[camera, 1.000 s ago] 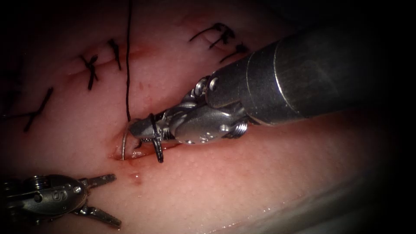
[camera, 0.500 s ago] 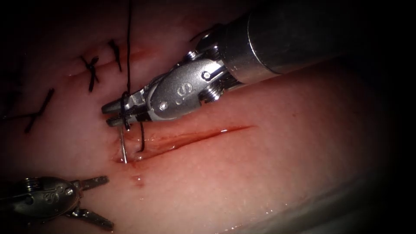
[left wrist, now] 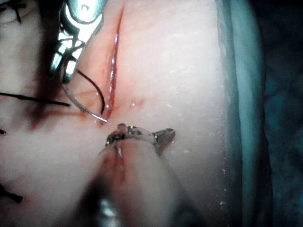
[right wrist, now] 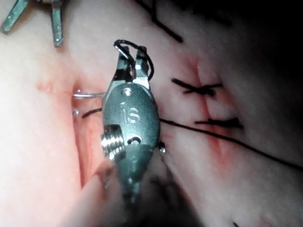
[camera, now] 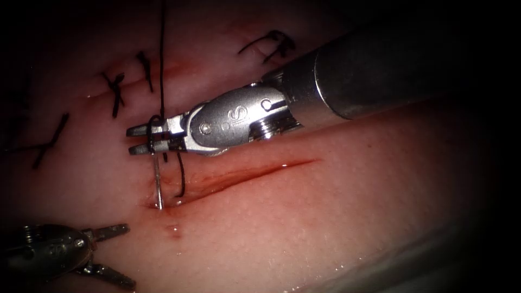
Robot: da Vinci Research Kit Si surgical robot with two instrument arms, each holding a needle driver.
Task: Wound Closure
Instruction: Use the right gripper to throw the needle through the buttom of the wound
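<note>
Jaws of the left tool point(camera: 116, 255), nearest the viewer and just short of the cut's point(camera: 244, 172) left end, were spread wide and held nothing. At that end the needle point(camera: 157, 182) was seen standing in the tissue point(camera: 325, 228), its upper part at the parted jaws of the right tool point(camera: 140, 139), with thread point(camera: 161, 65) looped over the jaws. Beyond the cut, finished stitches point(camera: 116, 92) were noted; the cut itself gaped unclosed, so most work was judged outstanding.
</note>
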